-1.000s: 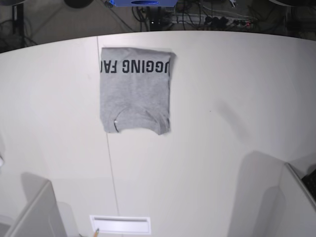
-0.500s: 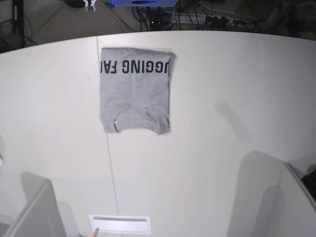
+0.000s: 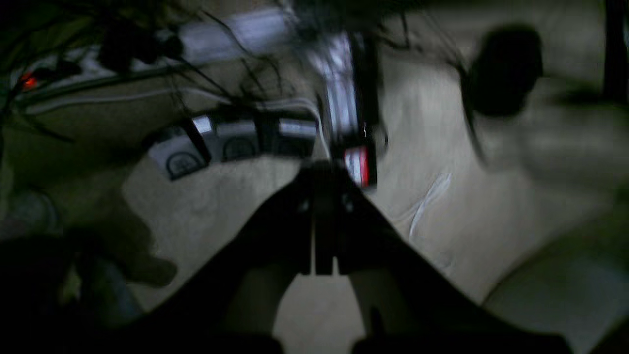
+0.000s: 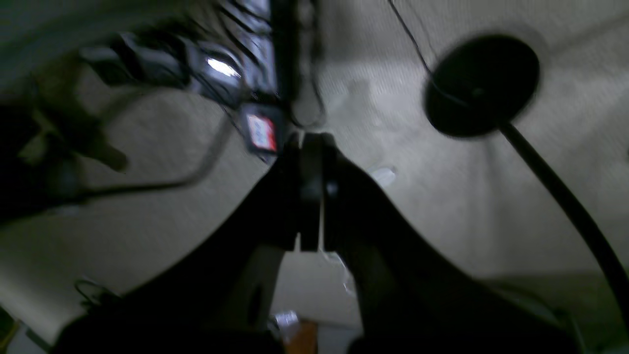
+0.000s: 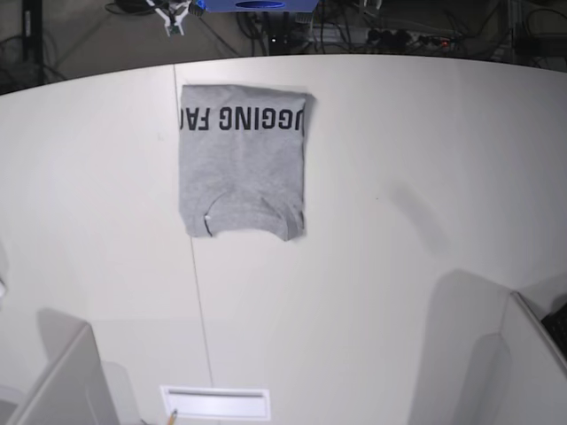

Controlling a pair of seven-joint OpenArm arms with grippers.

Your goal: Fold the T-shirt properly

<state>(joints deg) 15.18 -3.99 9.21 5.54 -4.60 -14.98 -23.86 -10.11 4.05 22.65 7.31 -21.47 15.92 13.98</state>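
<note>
White table (image 5: 399,133) is carrying the T-shirt (image 5: 243,164), folded into a neat block, well apart from both jaws. Left gripper (image 3: 324,216) and right gripper (image 4: 309,196) are being held closed on nothing; folding looks finished, so little more is being called for.

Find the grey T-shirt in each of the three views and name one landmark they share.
Base: the T-shirt lies folded on the table, upper left of centre, lettering along its far edge.
Left wrist: not in it; only dim floor, cables and the shut left gripper.
Right wrist: not in it; floor, a round black base and the shut right gripper.
Shared landmark: the tangle of floor cables.
</note>
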